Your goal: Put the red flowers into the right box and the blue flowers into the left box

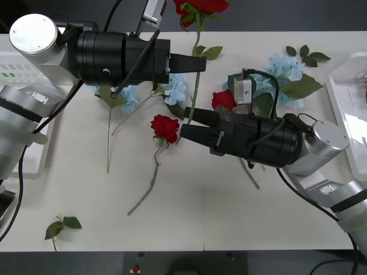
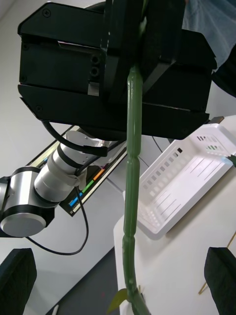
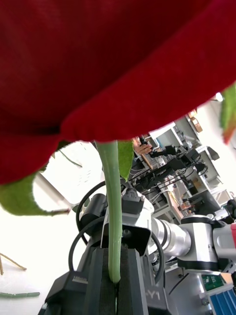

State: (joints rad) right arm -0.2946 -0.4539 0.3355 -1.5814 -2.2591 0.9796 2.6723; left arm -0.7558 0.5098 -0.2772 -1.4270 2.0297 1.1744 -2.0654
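We are mid-handover: the left gripper [image 1: 198,63] clamps the red rose [image 1: 200,7] stem at 12 o'clock while the right gripper [image 1: 186,123] gapes around it. Next we judge it should close, then carry to the right box [image 1: 351,103] at 3 o'clock.

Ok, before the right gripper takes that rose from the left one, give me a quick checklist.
1. The left gripper is shut on the stem of the held red rose: ok.
2. The right gripper is open: ok.
3. The stem runs between the right fingers: ok.
4. Room in the right box: cannot tell.
5. The lying red rose is apart from the right gripper: ok.
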